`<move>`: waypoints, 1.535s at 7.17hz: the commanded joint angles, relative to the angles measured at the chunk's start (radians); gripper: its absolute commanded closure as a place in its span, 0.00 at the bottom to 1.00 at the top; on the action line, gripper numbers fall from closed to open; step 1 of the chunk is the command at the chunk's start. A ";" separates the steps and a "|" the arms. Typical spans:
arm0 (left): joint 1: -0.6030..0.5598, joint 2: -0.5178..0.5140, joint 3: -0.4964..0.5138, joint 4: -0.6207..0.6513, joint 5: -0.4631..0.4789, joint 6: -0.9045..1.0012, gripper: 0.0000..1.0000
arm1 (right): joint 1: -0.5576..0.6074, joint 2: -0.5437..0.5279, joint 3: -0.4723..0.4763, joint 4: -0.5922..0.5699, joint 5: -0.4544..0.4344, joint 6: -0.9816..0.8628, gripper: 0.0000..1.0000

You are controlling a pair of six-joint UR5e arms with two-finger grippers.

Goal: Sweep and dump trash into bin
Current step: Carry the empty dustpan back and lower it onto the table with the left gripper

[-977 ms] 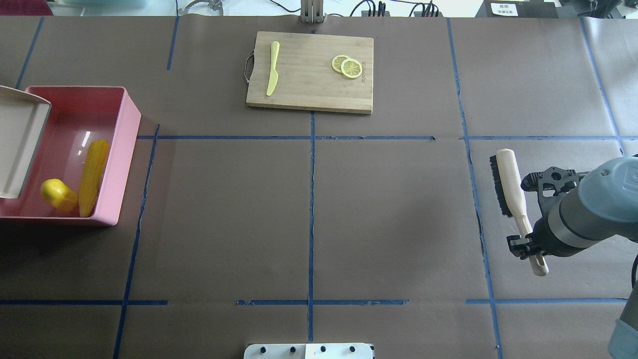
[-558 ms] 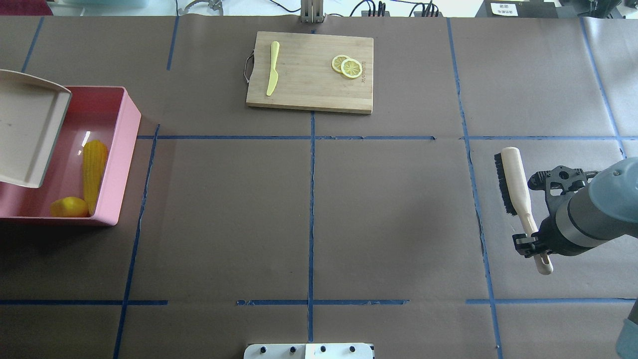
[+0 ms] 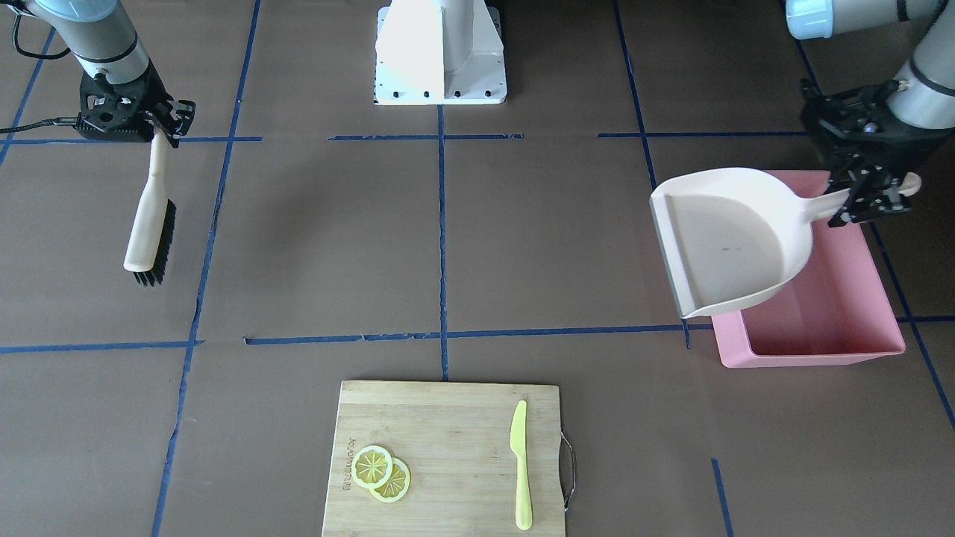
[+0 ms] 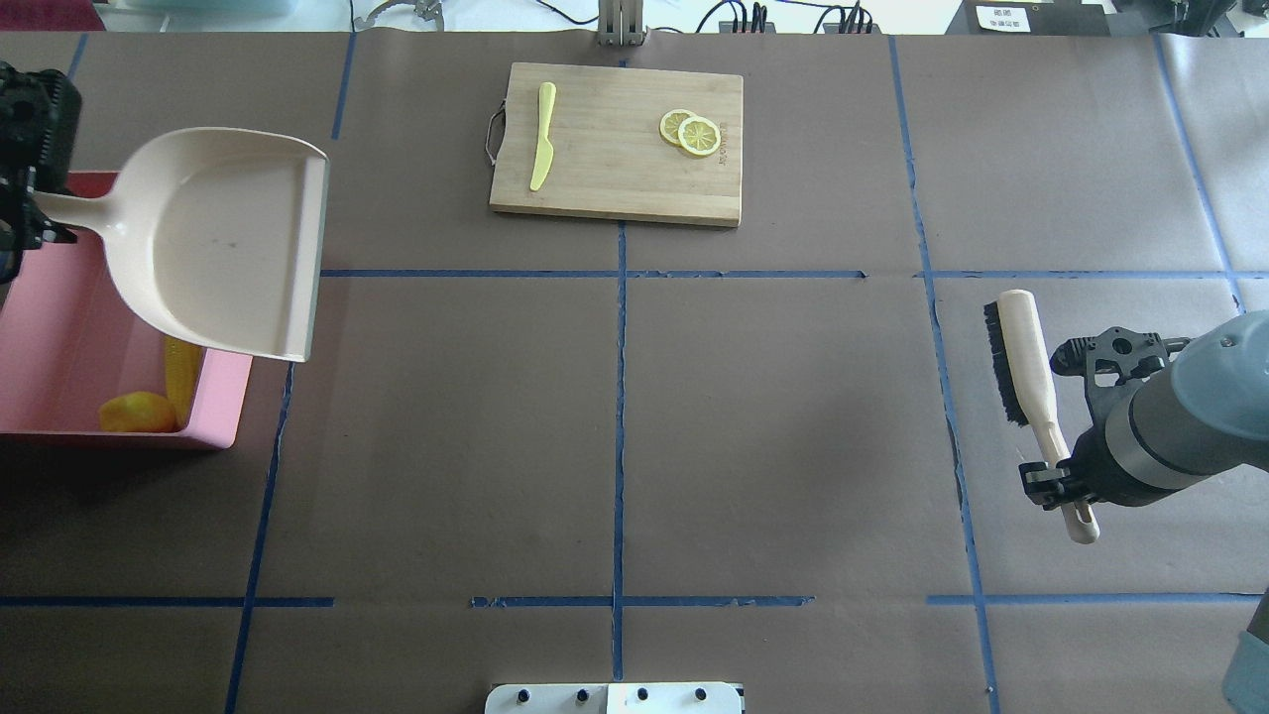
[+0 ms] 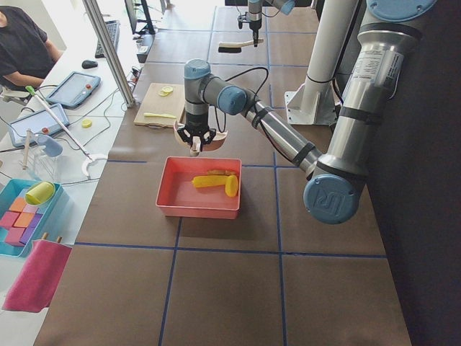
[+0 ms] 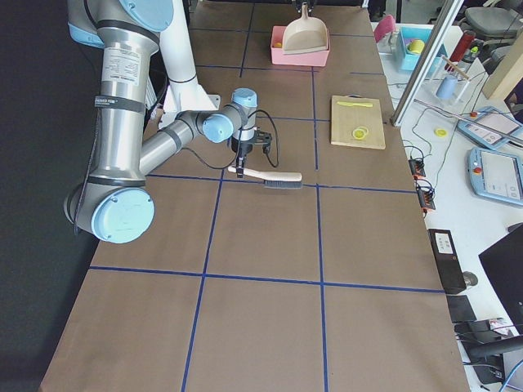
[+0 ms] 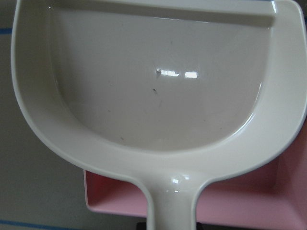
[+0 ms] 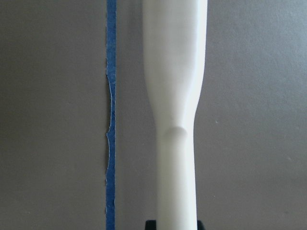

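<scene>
The pink bin stands at the table's left edge and also shows in the front view. In it lie the corn cob and the yellow lump, also seen from the left side. The ginger root is not clear in any view. My left gripper is shut on the handle of the cream dustpan, which is empty, nearly level and held above the bin's far right part. My right gripper is shut on the brush handle at the right.
A wooden cutting board lies at the far middle with a light-green knife and lemon slices on it. Blue tape lines cross the brown table. The robot's base plate is at the near edge.
The dustpan has swung from steeply tilted over the bin to nearly level and moved right over the bin's right wall. The yellow lump rolled to the bin's near corner. The brush shifted slightly.
</scene>
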 commanded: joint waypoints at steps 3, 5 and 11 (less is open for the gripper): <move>0.332 -0.126 0.023 -0.006 0.008 -0.348 0.92 | -0.002 0.014 -0.014 0.000 0.000 0.007 1.00; 0.409 -0.152 0.056 -0.054 0.120 -0.342 0.92 | -0.002 0.035 -0.025 0.002 0.000 0.010 1.00; 0.493 -0.163 0.145 -0.203 0.128 -0.480 1.00 | -0.001 0.057 -0.041 0.002 0.001 0.014 1.00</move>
